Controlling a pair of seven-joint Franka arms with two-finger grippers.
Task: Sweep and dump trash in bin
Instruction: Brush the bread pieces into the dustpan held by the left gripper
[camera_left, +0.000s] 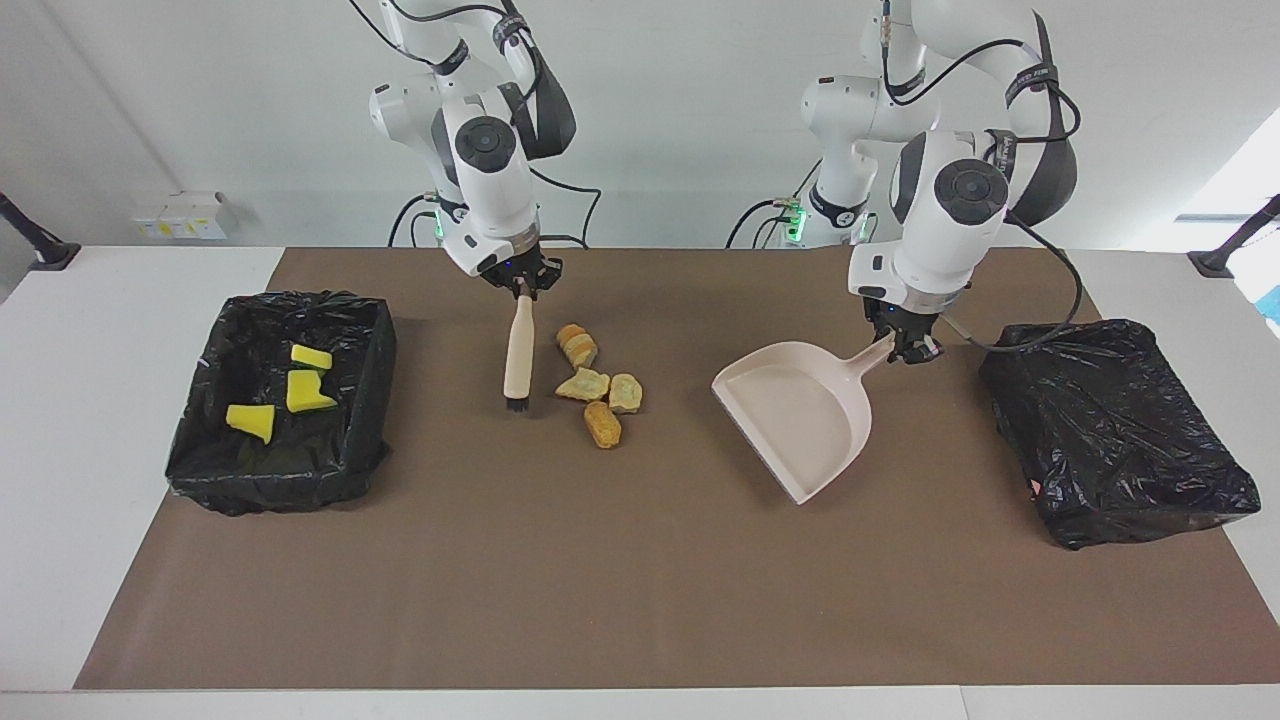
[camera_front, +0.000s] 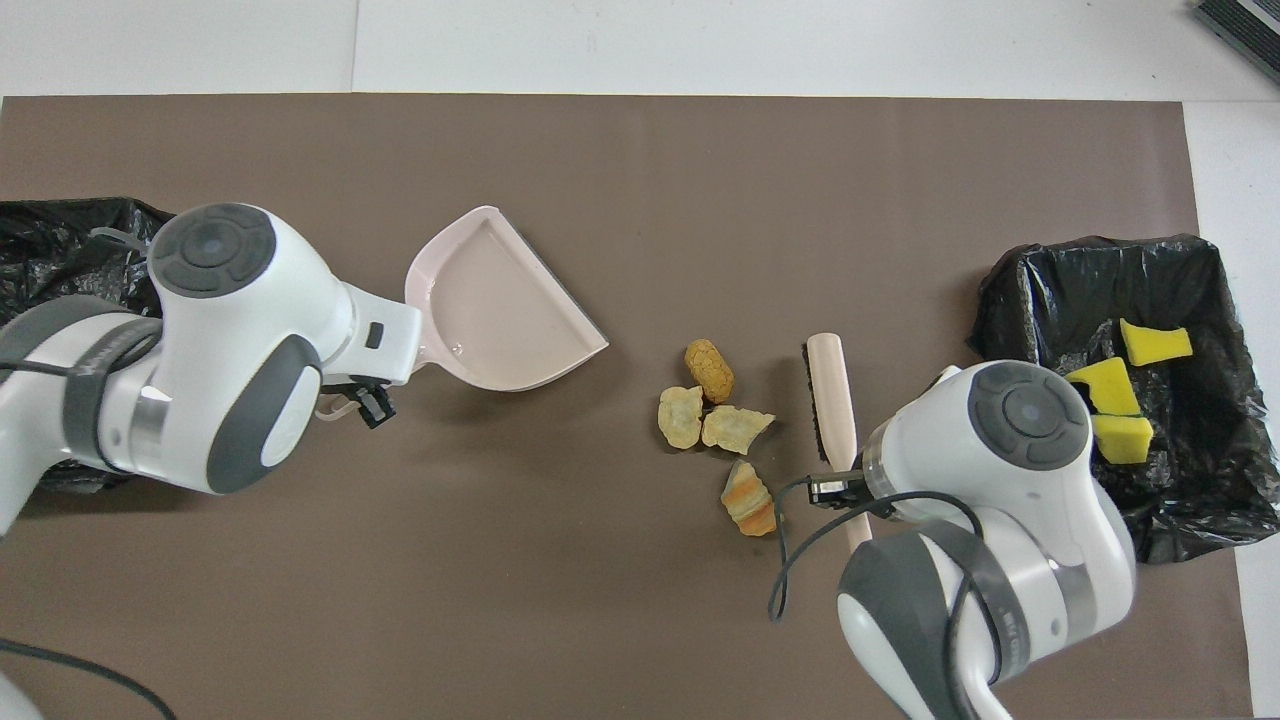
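A white surface (camera_left: 120, 400) under a brown mat (camera_left: 600, 560) fills the scene, with a pale wall (camera_left: 680, 120) at the robots' end. Two bins lined with black bags stand on the mat: one bin (camera_left: 365, 400) at the right arm's end holds three yellow sponge scraps (camera_left: 300, 390), the other bin (camera_left: 1110, 430) at the left arm's end shows only black plastic. The left gripper (camera_left: 908, 348) has its fingers pinched on the handle of a beige dustpan (camera_left: 800, 420), whose long axis runs slantwise, mouth pointing away from the robots and toward the mat's middle. The right gripper (camera_left: 522, 285) has its fingers pressed on the top of a beige brush (camera_left: 517, 350), which slants out away from the robots, nearer level than upright, with its dark bristles down, just beside the bread. Four tan bread chunks (camera_left: 600, 388) lie in a loose cluster mid-mat, between brush and dustpan, well apart from the pan; the cluster's long axis runs roughly toward and away from the robots.
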